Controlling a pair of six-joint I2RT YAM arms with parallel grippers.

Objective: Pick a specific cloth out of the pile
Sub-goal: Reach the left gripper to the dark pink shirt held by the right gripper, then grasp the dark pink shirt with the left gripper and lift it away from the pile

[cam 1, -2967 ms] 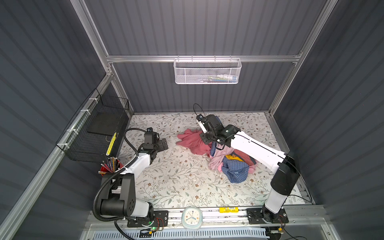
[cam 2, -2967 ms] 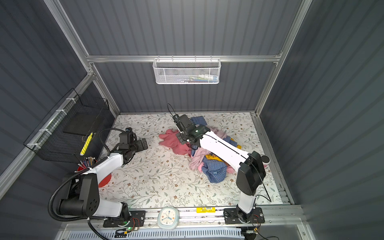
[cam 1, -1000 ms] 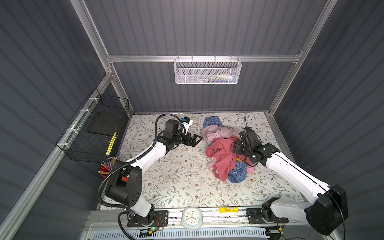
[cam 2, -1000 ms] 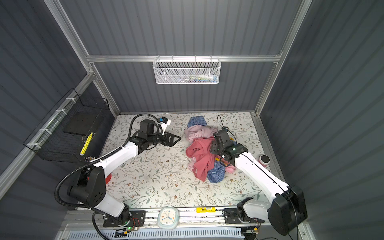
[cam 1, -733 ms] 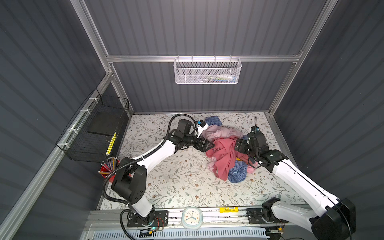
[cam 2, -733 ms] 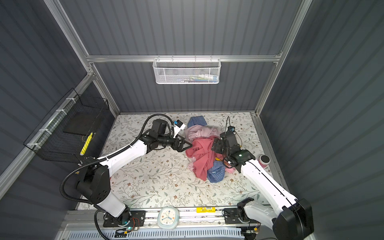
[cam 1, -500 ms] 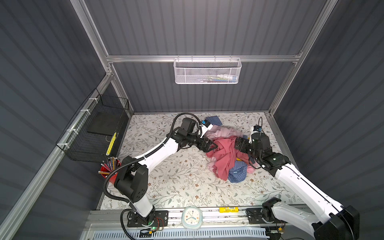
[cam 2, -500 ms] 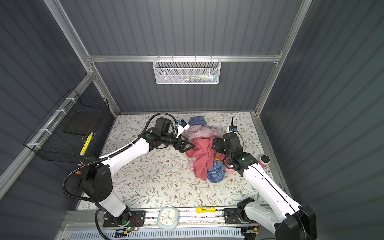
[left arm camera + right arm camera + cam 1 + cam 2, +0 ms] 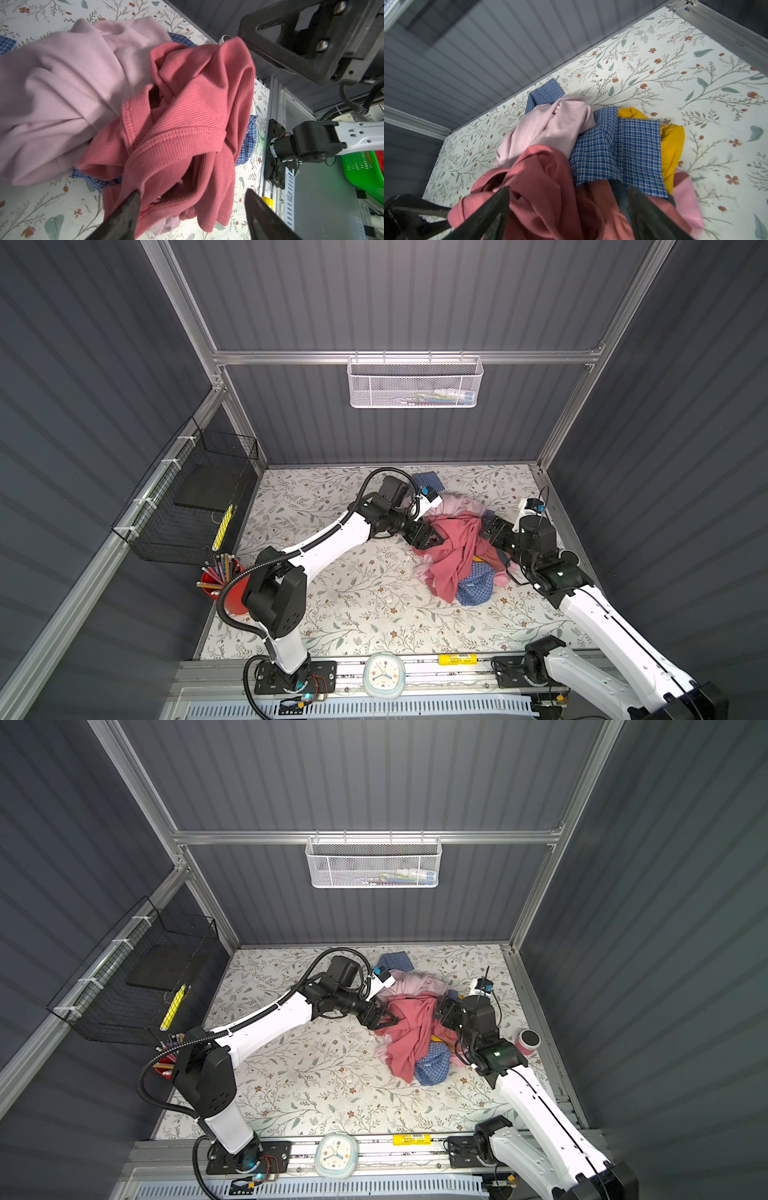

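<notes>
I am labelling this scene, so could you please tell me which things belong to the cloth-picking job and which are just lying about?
Job: rose-red cloth, pile of clothes, left gripper, right gripper.

Lying about: clock, red pencil cup, white mesh basket, black wire basket, pink cup.

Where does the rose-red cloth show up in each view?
Top view: the cloth lies right of centre, draped over the pile.
Top view: the cloth is in the same place, just right of centre.
Left wrist view: the cloth fills the middle.
Right wrist view: the cloth is nearest the camera.
Shared landmark: the pale pink garment, next to the cloth in all four views.
</notes>
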